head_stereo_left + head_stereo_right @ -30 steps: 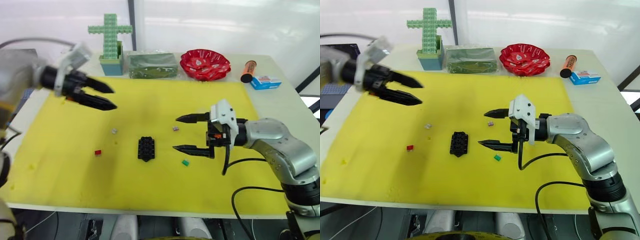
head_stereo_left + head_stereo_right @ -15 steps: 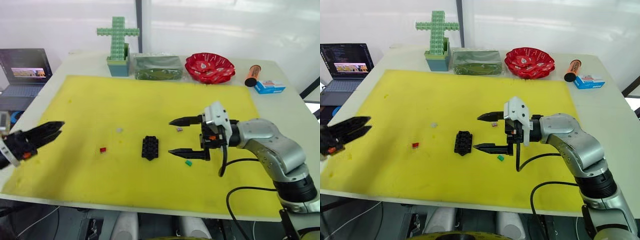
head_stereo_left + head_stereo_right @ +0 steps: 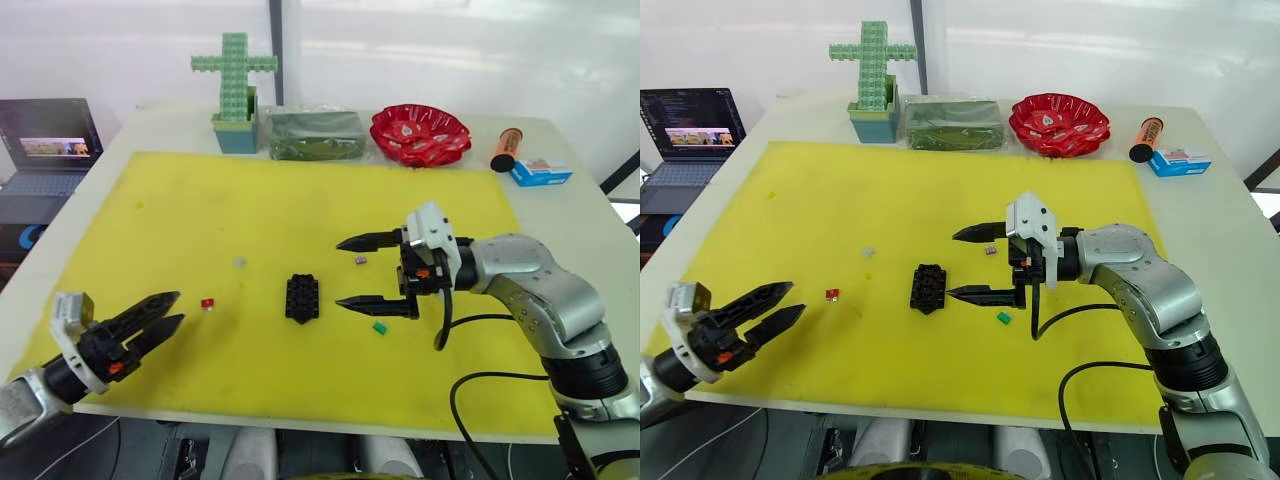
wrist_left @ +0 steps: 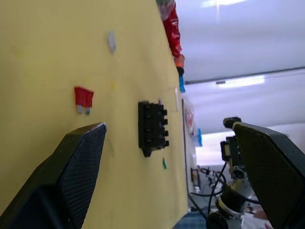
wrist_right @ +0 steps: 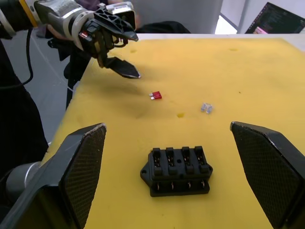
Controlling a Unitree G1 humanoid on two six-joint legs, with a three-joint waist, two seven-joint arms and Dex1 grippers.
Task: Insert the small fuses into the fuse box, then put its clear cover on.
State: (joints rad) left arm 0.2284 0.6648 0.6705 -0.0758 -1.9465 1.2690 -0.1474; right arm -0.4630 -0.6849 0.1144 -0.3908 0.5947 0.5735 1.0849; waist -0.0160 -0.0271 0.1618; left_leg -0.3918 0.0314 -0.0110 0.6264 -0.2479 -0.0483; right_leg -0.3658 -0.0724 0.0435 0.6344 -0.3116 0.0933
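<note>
You are at the start of the fuse-loading step: nothing is held and the fuse box [image 3: 301,297] sits empty near the middle of the yellow mat [image 3: 300,190] on the surface. Your right gripper [image 3: 372,271] hovers just beside the box, fingers spread wide. Your left gripper [image 3: 150,318], fingers wide open, hangs low at the mat's near edge, close to the red fuse [image 3: 207,303]. The whitish-grey fuse [image 3: 239,262] lies beyond it; the purplish-grey fuse [image 3: 359,260] and green fuse [image 3: 379,326] lie by your right fingers. Next, you would likely lower onto one fuse and pinch it precisely. The clear cover is hard to make out anywhere.
</note>
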